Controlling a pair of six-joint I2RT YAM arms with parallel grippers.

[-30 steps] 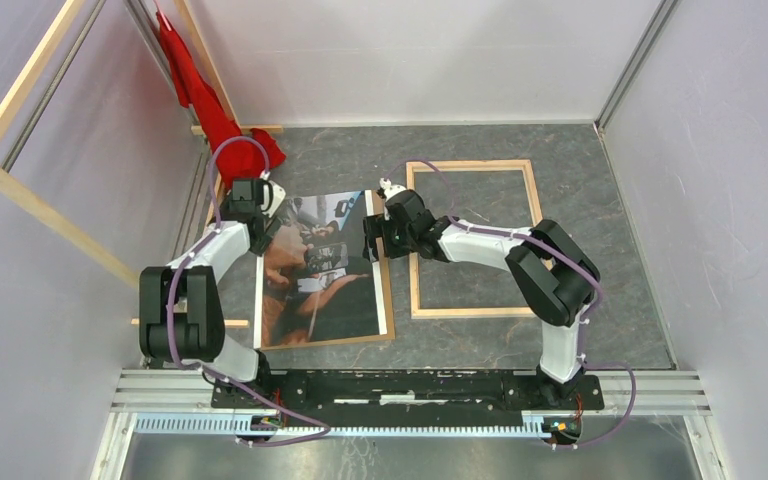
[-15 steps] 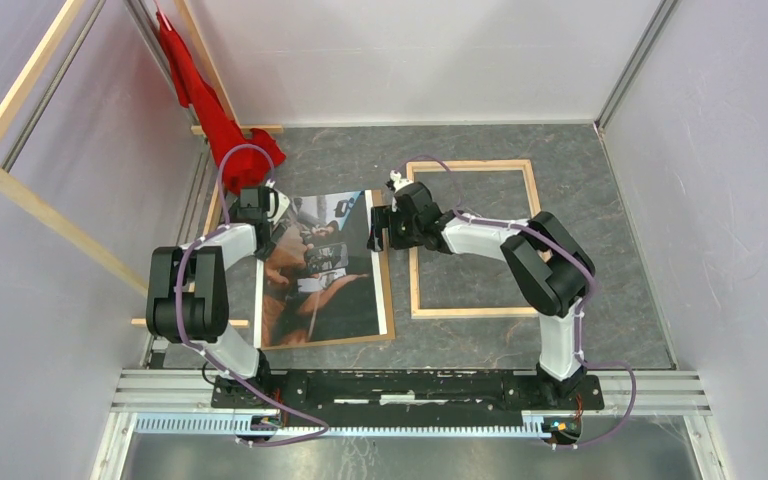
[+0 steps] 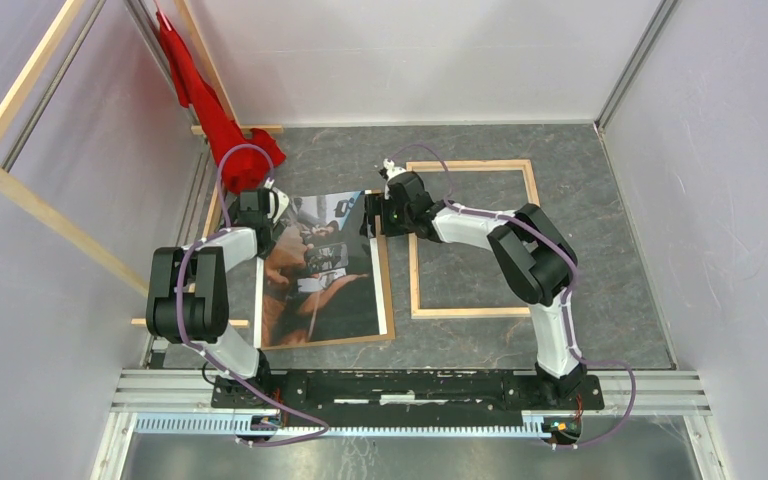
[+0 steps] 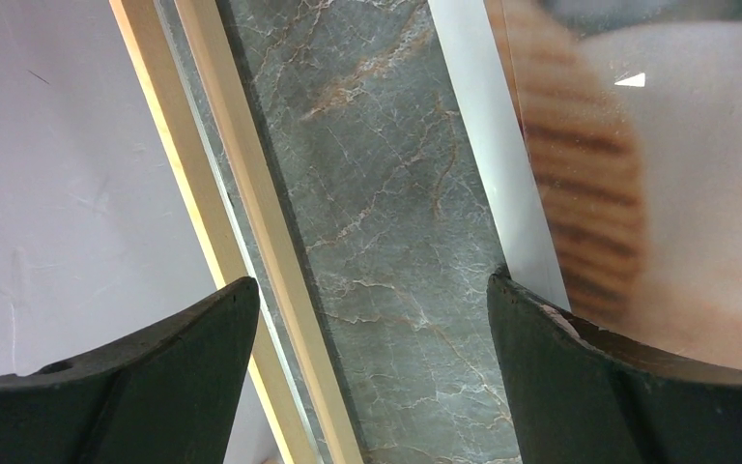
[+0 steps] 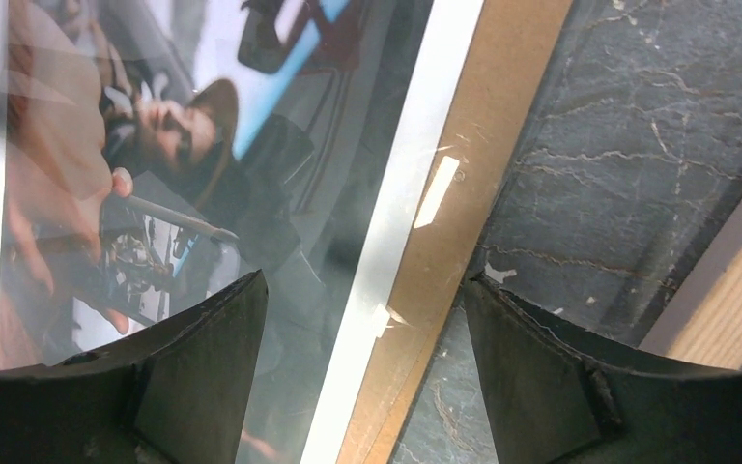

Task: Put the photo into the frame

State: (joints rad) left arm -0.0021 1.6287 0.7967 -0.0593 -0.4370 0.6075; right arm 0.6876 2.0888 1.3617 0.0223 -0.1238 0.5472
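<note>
1. Photo (image 3: 320, 270) lies picture-up on the table (image 3: 620, 260), left of centre, on top of a brown backing board (image 3: 386, 275) that shows as a narrow strip along its right and near edges.
2. The left gripper (image 3: 263, 228) is at the photo's far-left edge with its jaws spread wide and nothing gripped between them. In the left wrist view bare stone and a pale wooden rail lie between its fingers (image 4: 106, 387), and the photo's white border runs just beside the right one. Whether that finger touches the paper cannot be told.
3. The right gripper (image 3: 372, 222) is at the photo's far-right edge, also spread and clamping nothing. In its wrist view the fingers (image 5: 560, 377) straddle the white border and the board's brown rim.
4. The frame (image 3: 470, 165) lies flat just right of the board, apart from both grippers, with table showing through it.
5. Materials: the photo is glossy, dark with brown, black and blue tones and a white margin. The board is matte brown card. The frame has thin rails of pale wood. The table is grey veined stone.
6. Count: one photo, one frame, one backing board, two grippers, one red cloth (image 3: 210, 110) hanging in the far-left corner.
</note>
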